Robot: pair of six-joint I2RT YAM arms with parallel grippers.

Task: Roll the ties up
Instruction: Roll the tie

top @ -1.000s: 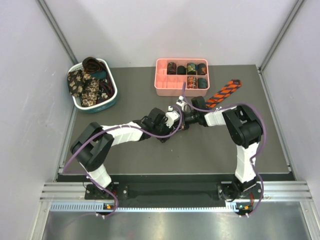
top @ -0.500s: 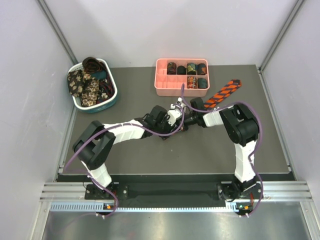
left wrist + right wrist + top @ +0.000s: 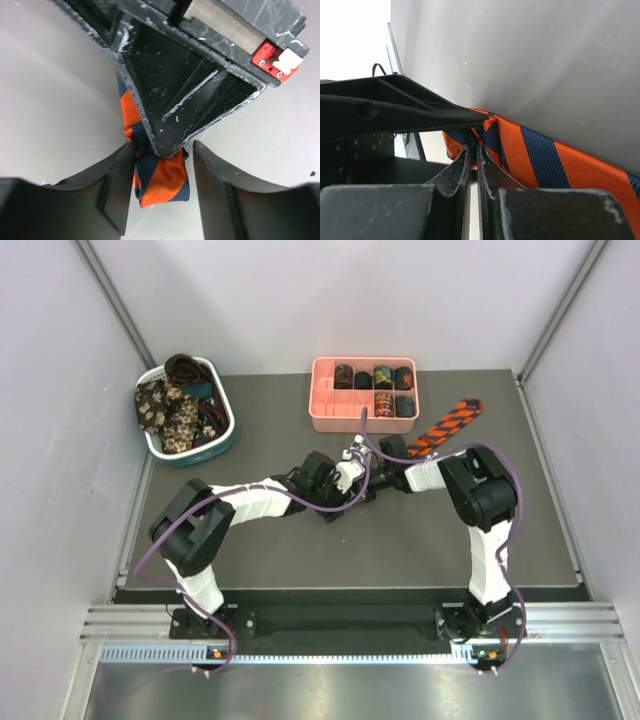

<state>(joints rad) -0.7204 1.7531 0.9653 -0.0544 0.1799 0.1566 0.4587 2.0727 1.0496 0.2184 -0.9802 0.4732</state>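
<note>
Several rolled ties (image 3: 383, 375) already sit as small coils in the far compartments of the pink tray (image 3: 330, 412); a heap of loose ties (image 3: 170, 410), floral and dark, lies unrolled in the basket (image 3: 205, 452) at the far left, so most of the job looks to be ahead; the roll in hand has, as I judge it, barely begun.

One striped tie (image 3: 447, 426) stretches flat across the table (image 3: 300, 550); one end lies far right, just beside the tray, and the other runs near and left to the centre, where both arms meet; no coil shows there, only a first fold.

The right gripper (image 3: 474, 150) has its jaws pressed together on that folded end, pinching the orange and navy fabric at its very tips; the rest of the strip trails away beyond them.

The left gripper (image 3: 164, 152) stands about half open, its fingers (image 3: 117, 190) straddling the same end; the fabric touches one finger and lies apart from the other, so it grips nothing; the right gripper's fingertip dips into the gap between them.
</note>
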